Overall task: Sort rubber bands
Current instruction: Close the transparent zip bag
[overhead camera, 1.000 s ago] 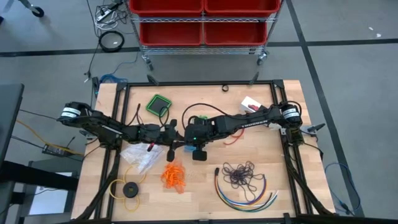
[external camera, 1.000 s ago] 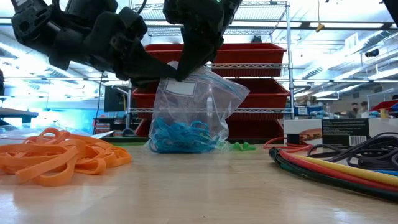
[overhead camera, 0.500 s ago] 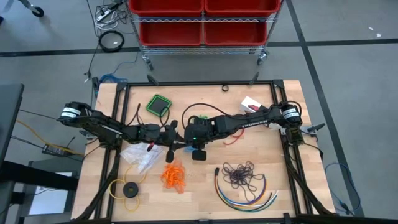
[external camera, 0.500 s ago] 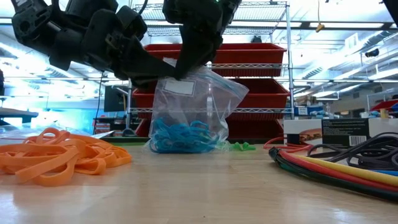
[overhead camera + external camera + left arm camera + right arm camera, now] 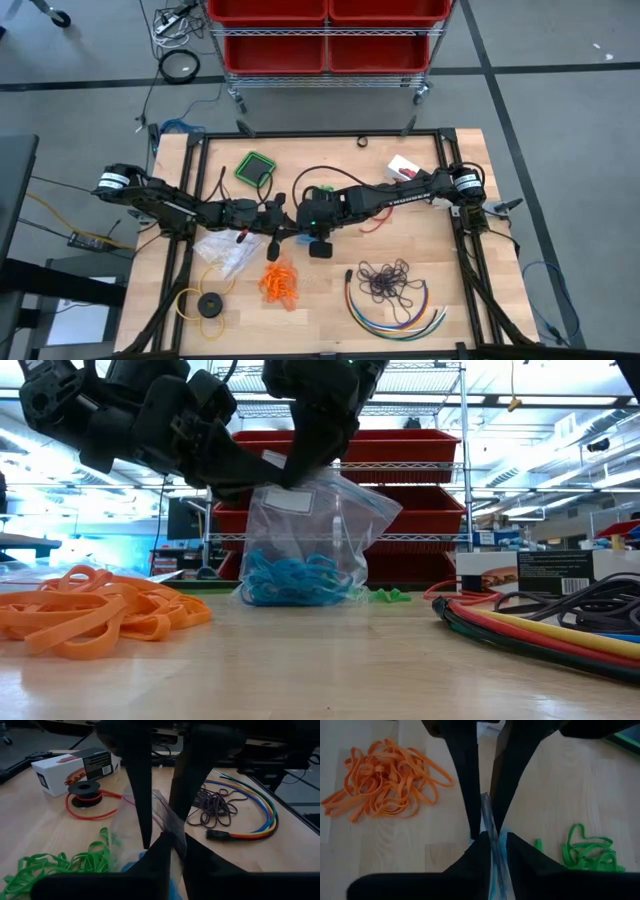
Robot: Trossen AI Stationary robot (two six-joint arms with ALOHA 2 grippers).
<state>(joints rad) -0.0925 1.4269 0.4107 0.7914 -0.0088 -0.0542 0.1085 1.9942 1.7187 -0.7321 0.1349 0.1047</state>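
Observation:
A clear zip bag [image 5: 310, 525] stands upright at the table's middle, its bottom on the wood, with blue rubber bands [image 5: 290, 580] inside. My left gripper [image 5: 172, 842] and my right gripper [image 5: 492, 840] meet over it, both shut on its top. Loose orange bands [image 5: 280, 283] lie near the near edge. Dark purple bands [image 5: 385, 280] lie to the right. Green bands [image 5: 585, 852] lie just beyond the bag. In the high view the arms hide the bag. My left gripper pinches the bag's top edge [image 5: 167, 822] between its two fingers, coming from the table's left. The bag hangs upright below with its bottom on the table. My right gripper pinches the same top edge [image 5: 488, 817] between its two fingers, coming from the right, opposite the left gripper.
A second crumpled clear bag [image 5: 225, 250] lies left of the orange bands. A yellow ring with a black disc [image 5: 205, 305] sits near the near left corner. Multicoloured cables [image 5: 395, 312] curve around the purple bands. A green square [image 5: 255, 167], a white box [image 5: 403, 167] and a red wire spool [image 5: 82, 787] lie farther off.

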